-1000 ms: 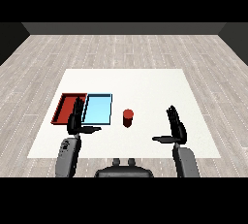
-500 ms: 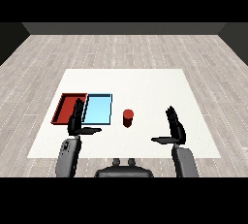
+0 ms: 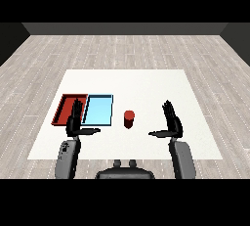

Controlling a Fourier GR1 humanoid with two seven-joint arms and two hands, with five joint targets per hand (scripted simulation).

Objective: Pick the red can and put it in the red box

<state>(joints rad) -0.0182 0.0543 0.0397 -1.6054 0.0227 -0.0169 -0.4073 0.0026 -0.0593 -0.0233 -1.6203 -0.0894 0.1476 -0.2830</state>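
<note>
I am holding both hands up with fingers straight and thumbs out, grasping nothing. The red can (image 3: 129, 119) is standing upright at the frame's centre, just right of the light blue tray (image 3: 98, 110). I am judging my right hand (image 3: 171, 123) should reach left, curling round the can's side, then carrying it past to the red tray (image 3: 65, 108), with my left hand (image 3: 75, 121) staying clear.

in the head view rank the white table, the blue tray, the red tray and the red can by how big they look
1. White table, by far the largest.
2. Light blue tray and red tray: they look about alike; the left hand covers part of the red one, so no ranking.
3. Red can, smallest.
</note>
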